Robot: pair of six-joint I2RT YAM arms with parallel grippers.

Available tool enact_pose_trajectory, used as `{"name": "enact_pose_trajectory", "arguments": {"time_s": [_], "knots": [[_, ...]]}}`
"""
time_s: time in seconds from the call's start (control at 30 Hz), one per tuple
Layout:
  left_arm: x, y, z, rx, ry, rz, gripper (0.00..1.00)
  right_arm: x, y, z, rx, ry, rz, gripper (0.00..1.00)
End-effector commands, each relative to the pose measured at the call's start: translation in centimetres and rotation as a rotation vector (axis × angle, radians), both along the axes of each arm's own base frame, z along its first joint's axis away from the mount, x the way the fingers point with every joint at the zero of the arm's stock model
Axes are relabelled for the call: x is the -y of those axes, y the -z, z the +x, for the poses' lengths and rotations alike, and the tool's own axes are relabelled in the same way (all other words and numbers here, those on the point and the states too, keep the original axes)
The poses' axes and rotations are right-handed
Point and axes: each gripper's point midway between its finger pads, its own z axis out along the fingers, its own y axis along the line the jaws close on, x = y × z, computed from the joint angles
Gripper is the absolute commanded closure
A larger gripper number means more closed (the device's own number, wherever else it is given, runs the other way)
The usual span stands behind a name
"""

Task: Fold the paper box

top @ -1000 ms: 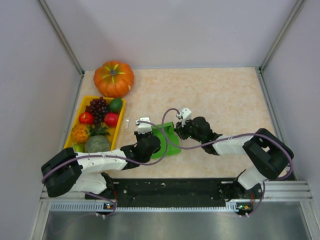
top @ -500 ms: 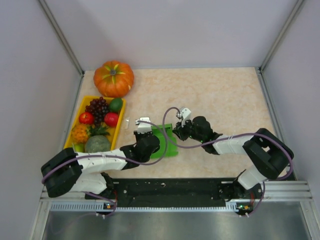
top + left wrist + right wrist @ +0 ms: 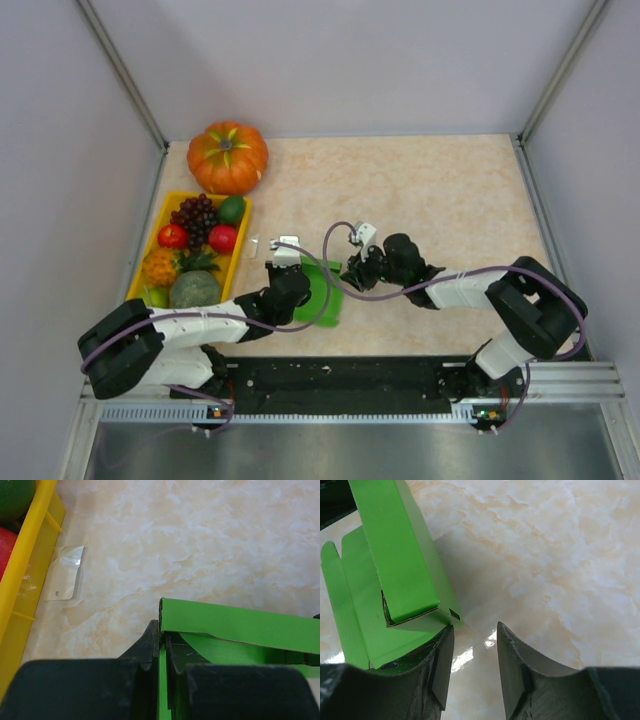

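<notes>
Holding the paper box [image 3: 235, 622] by one upright wall: my left gripper [image 3: 161, 630] is clamped tight on that green card edge, which I judge anchors the half-raised sheet on the surface [image 3: 450, 190] between my two arms, near the yellow tray [image 3: 32, 545]. Listed second, my right gripper [image 3: 474, 630] stands partly parted and empty just beside the box's folded flap, one finger close against the card, placed, I judge, to push the next panel over.

text: none legible | labels: none | brands: none | numbers: none | signs: none
</notes>
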Motion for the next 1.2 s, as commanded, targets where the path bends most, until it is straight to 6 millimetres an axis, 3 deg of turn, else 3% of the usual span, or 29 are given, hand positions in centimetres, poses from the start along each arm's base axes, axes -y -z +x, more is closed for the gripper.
{"name": "enact_pose_trajectory", "arguments": {"time_s": [0.0,0.13,0.27,0.67,0.97,1.07,1.1,1.17], "knots": [[4.5,-2.5,-0.4,0.030,0.158,-0.193,1.00,-2.9,-4.8,-1.2,0.091,-0.155,0.155,0.58],[4.3,-2.3,-0.5,0.026,0.168,-0.204,1.00,-2.6,-5.1,-2.1,0.106,-0.187,0.161,0.48],[4.5,-2.3,-0.8,0.032,0.208,-0.216,1.00,-2.6,-5.3,-2.1,0.135,-0.210,0.144,0.47],[4.7,-1.5,-1.4,0.005,0.304,-0.232,1.00,-2.3,-6.1,-5.3,0.097,-0.312,0.189,0.38],[5.4,-1.7,-1.7,-0.007,0.370,-0.244,1.00,-2.2,-6.5,-5.6,0.092,-0.324,0.191,0.37],[5.9,-2.1,-2.1,-0.005,0.442,-0.244,1.00,-1.7,-6.3,-6.5,0.022,-0.332,0.193,0.31],[6.0,-2.0,-2.3,-0.010,0.462,-0.249,1.00,-1.5,-6.1,-6.7,0.004,-0.329,0.191,0.20],[5.9,-2.2,-2.2,-0.016,0.484,-0.263,1.00,-0.6,-6.1,-7.2,-0.021,-0.296,0.203,0.16]]}}
